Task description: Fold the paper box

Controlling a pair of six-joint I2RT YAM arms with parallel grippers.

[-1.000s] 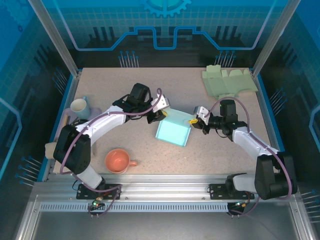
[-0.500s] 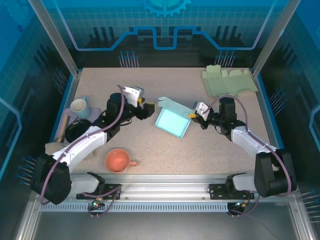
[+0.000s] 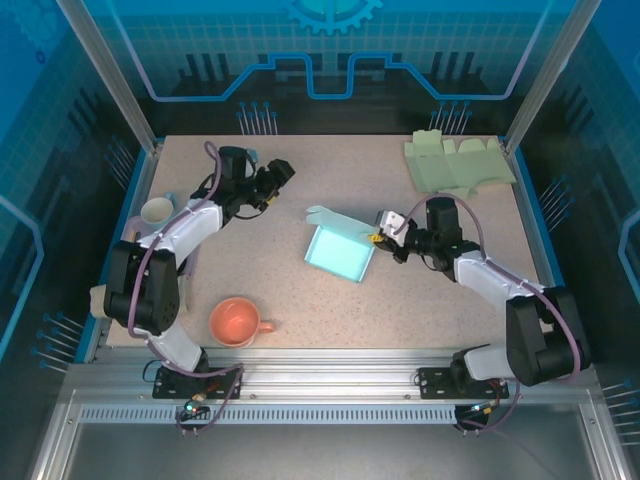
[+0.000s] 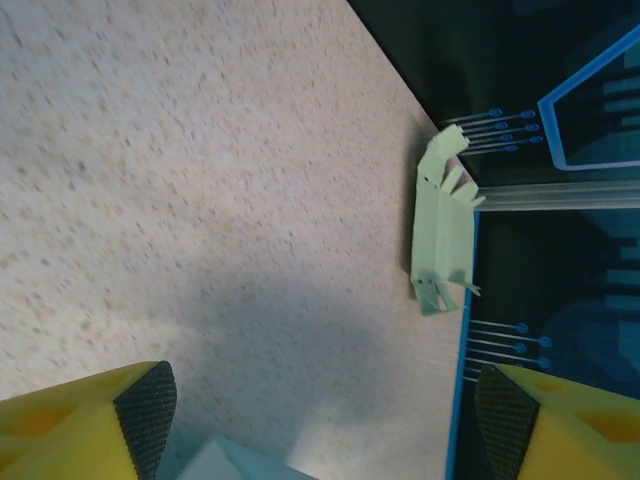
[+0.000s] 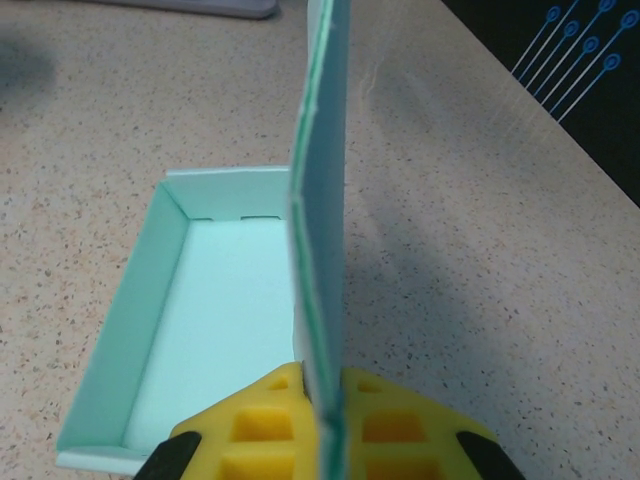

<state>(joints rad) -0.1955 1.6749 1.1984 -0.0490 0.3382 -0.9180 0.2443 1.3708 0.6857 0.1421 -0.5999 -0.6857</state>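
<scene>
The right gripper (image 5: pixel 320 405) is pinching the pale teal paper box (image 5: pixel 215 320) by its upright flap, with the fingers pressed against both faces. The open tray is lying just beyond the fingertips. The left gripper (image 3: pixel 275 180) is hovering well apart, its fingers spread wide.

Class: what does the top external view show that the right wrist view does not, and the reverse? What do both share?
Top external, not right wrist: orange cup, green cardboard sheets, open left gripper. Right wrist, not top external: slots in an inner end wall. Both: the teal paper box, one flap pinched by the right gripper.
</scene>
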